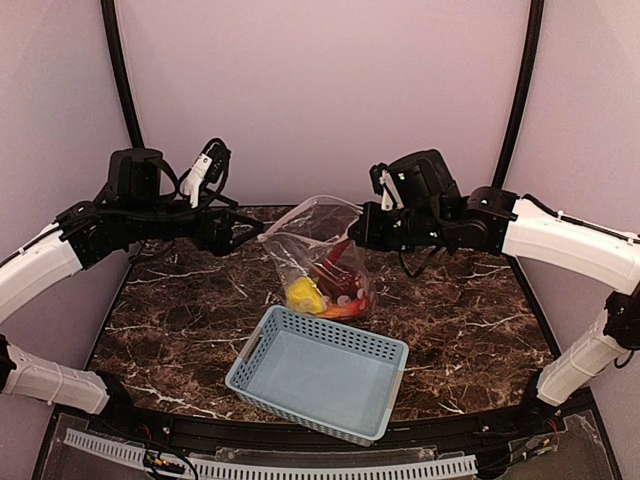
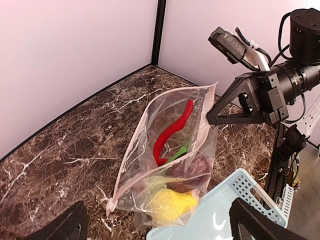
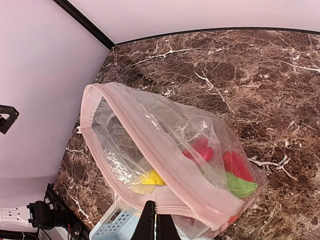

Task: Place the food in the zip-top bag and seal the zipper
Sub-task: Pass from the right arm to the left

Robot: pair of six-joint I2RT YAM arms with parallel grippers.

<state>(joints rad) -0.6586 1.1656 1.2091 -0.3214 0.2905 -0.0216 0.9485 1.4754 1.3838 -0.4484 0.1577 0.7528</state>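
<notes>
The zip-top bag point(image 1: 322, 262) stands on the marble table with the food inside. I make out a yellow piece point(image 1: 305, 293), a thin red chilli point(image 2: 172, 131), a lime-green piece point(image 3: 240, 185) and red pieces point(image 3: 201, 150). My right gripper point(image 3: 156, 220) is shut on the bag's pinkish zipper point(image 3: 150, 145) edge and holds that corner up. The mouth gapes in the right wrist view. A small white slider tab point(image 2: 111, 202) sits at the zipper's lower end. My left gripper point(image 1: 252, 236) is open just left of the bag, with its fingers point(image 2: 67, 227) apart and clear of the plastic.
A light blue lattice basket point(image 1: 320, 375) sits in front of the bag and touches its base; nothing lies in it. Pale walls with black corner posts point(image 1: 122, 80) close in the back and sides of the table.
</notes>
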